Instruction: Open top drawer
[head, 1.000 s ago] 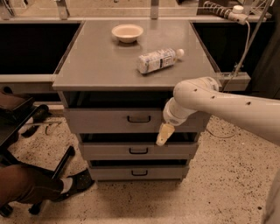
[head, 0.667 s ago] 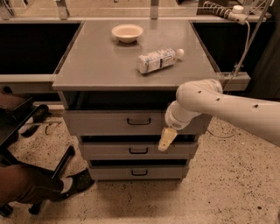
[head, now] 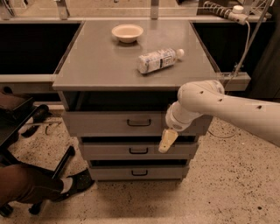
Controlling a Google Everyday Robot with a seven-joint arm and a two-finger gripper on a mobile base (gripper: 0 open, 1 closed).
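The top drawer (head: 109, 124) is the uppermost and widest of three grey drawers under the grey tabletop (head: 96, 65). Its small black loop handle (head: 139, 123) sits at centre front. A dark gap shows between the tabletop and the drawer's front. My gripper (head: 166, 141) hangs pale and pointing downward at the end of the white arm (head: 227, 107). It is to the right of the handle and a little below it, in front of the seam between the top and middle drawers (head: 138, 150). It is not touching the handle.
A cream bowl (head: 127, 33) and a lying plastic bottle (head: 159, 60) are on the tabletop. A person's leg and dark shoe (head: 65, 186) and a chair base are on the floor at lower left. A power strip with cable (head: 238, 13) is at upper right.
My gripper has drifted slightly to the right in front of the drawers. The top drawer has slid a little further open.
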